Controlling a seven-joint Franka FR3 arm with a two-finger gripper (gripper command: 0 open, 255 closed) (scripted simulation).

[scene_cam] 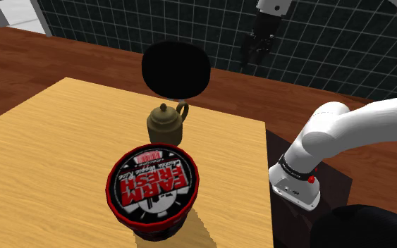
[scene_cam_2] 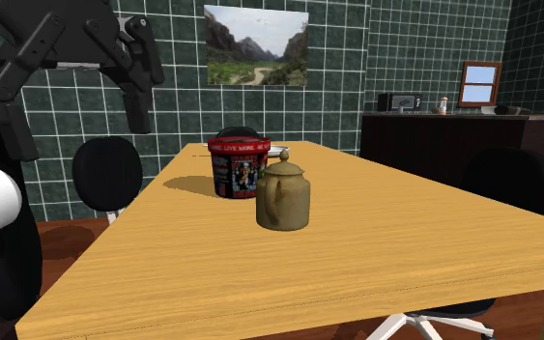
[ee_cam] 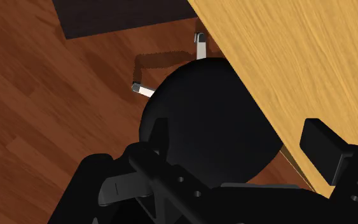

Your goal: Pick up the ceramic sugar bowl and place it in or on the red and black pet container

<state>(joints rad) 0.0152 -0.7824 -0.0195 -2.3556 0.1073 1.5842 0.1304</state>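
Shoulder view, nearest first: round red and black lidded pet container [scene_cam: 153, 184]; just behind it, not touching, the squat olive-brown lidded sugar bowl with a side handle [scene_cam: 166, 124], upright on the pale wooden desk [scene_cam: 41, 148]. It is probably rigid, slick and breakable, so grip across its belly. Farthest, the jaws hang wide apart and empty.

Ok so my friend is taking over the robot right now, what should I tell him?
End effector: open, empty, high above a black chair beside the wooden table.
Sugar bowl: brownish, upright on the table, untouched.
Red and black pet container: close by, top closed.
Done: nothing yet.
Left: grasp the bowl, lift, set it on the container.
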